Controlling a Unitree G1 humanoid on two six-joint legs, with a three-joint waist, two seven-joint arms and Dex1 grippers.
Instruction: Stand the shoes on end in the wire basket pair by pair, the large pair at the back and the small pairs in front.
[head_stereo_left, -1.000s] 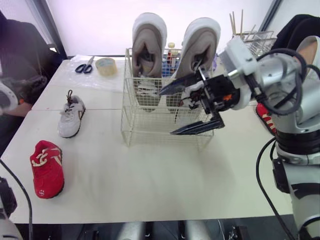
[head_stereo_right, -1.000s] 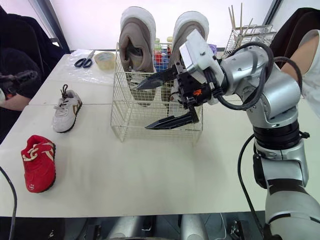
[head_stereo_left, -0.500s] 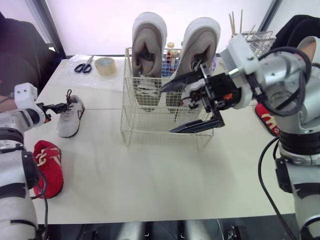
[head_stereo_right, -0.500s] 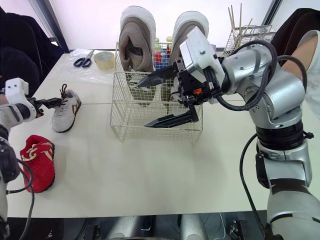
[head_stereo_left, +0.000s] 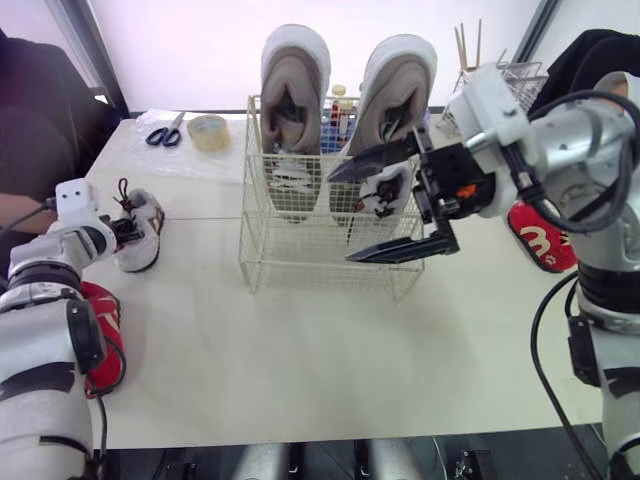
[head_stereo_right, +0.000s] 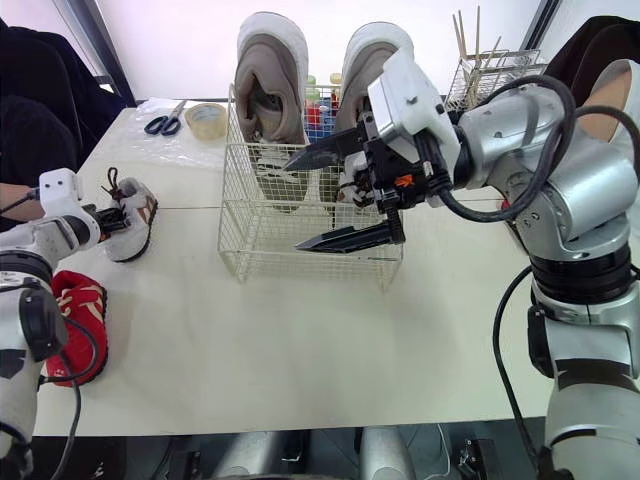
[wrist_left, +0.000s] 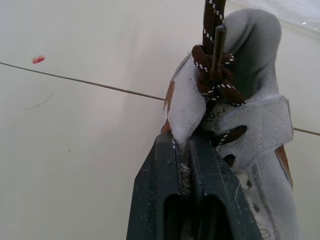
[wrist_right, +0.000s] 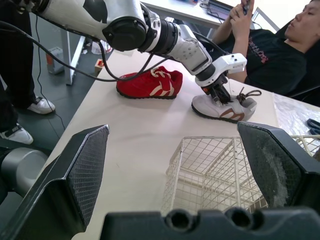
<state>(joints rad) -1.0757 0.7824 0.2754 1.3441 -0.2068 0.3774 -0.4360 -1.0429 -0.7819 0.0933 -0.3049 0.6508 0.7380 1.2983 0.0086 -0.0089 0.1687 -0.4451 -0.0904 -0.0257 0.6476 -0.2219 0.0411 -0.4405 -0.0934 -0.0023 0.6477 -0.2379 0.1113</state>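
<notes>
While the left gripper (head_stereo_left: 122, 228) clenches the upper of the small grey shoe (head_stereo_left: 140, 238) lying on the table (head_stereo_left: 300, 350), the head view shows the right gripper (head_stereo_left: 340, 217) hanging before the wire basket (head_stereo_left: 290, 270), jaws spread wide and holding nothing. The two large shoes (head_stereo_left: 295, 85) stand on end at the basket's back. A small white shoe (head_stereo_left: 385, 190) seems to stand in front of the right one, though the arm partly hides it. One red shoe (head_stereo_left: 105, 310) lies beside the left arm, and another red shoe (head_stereo_left: 540, 240) lies behind the right arm.

In the left wrist view, both fingers (wrist_left: 160, 165) pinch the grey upper below its brown laces (wrist_left: 212, 75).

In the right wrist view, the pads (wrist_right: 85, 170) stand well apart above the basket rim, facing the grey shoe, the red shoe and a seated person (wrist_right: 270, 45).
</notes>
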